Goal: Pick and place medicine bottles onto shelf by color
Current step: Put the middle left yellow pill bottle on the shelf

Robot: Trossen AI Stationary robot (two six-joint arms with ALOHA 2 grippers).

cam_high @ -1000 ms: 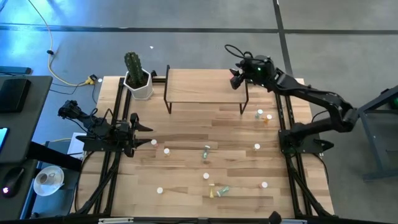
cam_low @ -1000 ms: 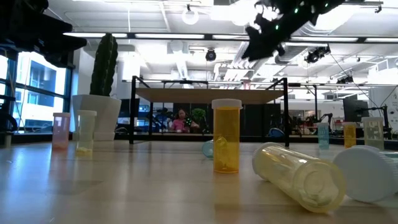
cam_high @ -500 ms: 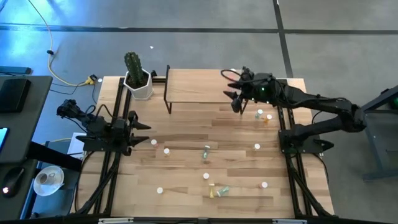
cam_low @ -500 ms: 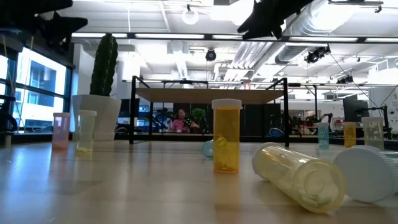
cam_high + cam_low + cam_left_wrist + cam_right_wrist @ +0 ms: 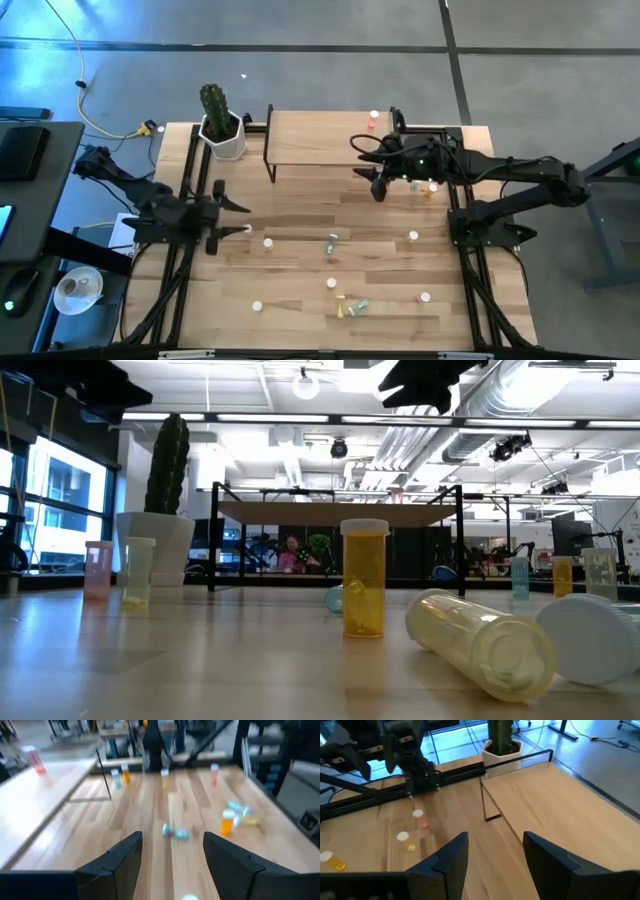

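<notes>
Now, one pink-red bottle [image 5: 373, 118] stands on the shelf [image 5: 320, 137].
My right gripper [image 5: 374, 181] hovers empty, fingers wide, at its five o'clock; my left gripper [image 5: 231, 217], also wide, is moving at eight o'clock.

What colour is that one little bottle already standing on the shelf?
The bottle on the shelf is pink-red, white-capped; left wrist view shows it best.

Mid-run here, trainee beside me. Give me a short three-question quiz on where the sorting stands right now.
1. True or false: the right tool is carrying something.
2. How many medicine containers stand on the shelf?
3. The cactus pot stands: A) on the shelf; B) on the table beside the shelf's left end; C) at the table's front edge.

Key: 1. False, it is open and empty, over the table in front of the shelf. 2. One bottle, near the right rear corner. 3. B.
</notes>
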